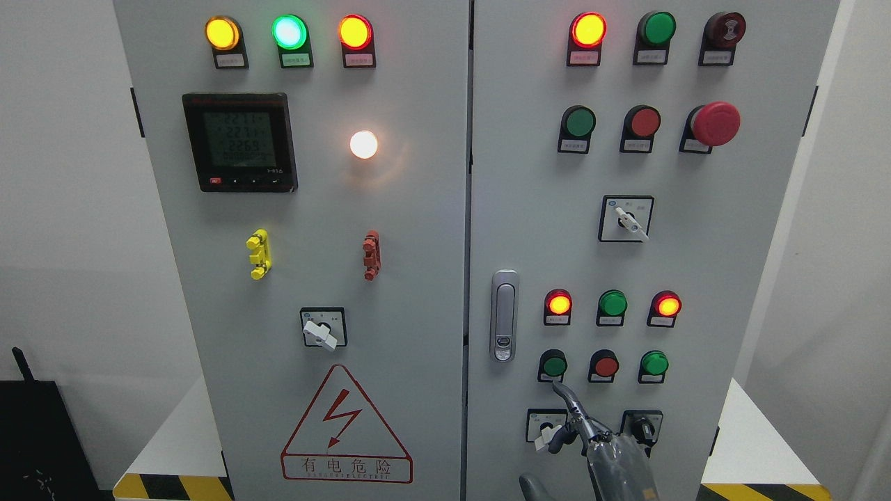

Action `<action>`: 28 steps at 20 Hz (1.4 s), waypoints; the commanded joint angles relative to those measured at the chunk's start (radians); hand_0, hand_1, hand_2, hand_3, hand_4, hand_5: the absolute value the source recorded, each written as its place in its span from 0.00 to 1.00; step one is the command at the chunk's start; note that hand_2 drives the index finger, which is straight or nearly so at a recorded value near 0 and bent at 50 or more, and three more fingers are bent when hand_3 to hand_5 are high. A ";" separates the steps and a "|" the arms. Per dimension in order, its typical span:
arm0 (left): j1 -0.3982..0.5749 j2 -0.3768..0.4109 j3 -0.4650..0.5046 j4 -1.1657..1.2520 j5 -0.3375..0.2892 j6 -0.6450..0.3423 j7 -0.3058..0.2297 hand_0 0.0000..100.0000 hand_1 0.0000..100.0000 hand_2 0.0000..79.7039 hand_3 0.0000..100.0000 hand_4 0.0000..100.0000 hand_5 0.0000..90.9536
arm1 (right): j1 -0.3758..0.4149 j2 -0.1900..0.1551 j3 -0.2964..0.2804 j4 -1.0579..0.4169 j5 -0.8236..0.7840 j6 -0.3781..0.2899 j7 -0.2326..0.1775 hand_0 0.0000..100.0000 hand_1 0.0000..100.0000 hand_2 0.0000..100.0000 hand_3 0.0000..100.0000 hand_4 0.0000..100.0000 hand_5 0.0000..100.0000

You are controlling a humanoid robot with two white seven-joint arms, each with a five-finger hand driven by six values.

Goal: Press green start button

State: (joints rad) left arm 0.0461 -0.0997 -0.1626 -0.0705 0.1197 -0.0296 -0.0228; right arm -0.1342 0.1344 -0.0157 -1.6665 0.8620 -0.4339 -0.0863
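Observation:
The green start button (555, 364) is the left one in the lower row of three buttons on the cabinet's right door (696, 264). My right hand (583, 430) comes up from the bottom edge, right of the middle. Its index finger (565, 395) is stretched out, with the tip just under the button's lower edge, touching or nearly touching. The other fingers are curled and hold nothing. The left arm is out of view.
A red button (605, 366) and a lit green button (654, 363) sit to the right of the start button. Two rotary switches (546, 424) sit just below, partly behind my hand. The door handle (505, 314) is to the left.

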 commanded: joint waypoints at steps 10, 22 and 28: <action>0.000 0.000 0.000 0.000 0.000 0.000 0.000 0.12 0.56 0.00 0.00 0.00 0.00 | 0.160 -0.001 0.121 -0.186 -0.440 0.119 0.072 0.01 0.09 0.00 0.08 0.01 0.00; 0.001 0.000 0.000 0.000 0.000 0.000 0.000 0.12 0.56 0.00 0.00 0.00 0.00 | 0.202 -0.001 0.168 -0.251 -0.652 0.181 0.108 0.00 0.06 0.00 0.00 0.00 0.00; 0.000 0.000 0.000 0.000 0.000 0.000 0.000 0.12 0.56 0.00 0.00 0.00 0.00 | 0.202 -0.002 0.166 -0.256 -0.669 0.182 0.108 0.00 0.06 0.00 0.00 0.00 0.00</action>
State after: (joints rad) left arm 0.0463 -0.0997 -0.1626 -0.0705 0.1196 -0.0296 -0.0228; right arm 0.0617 0.1327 0.1212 -1.8796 0.2333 -0.2537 0.0207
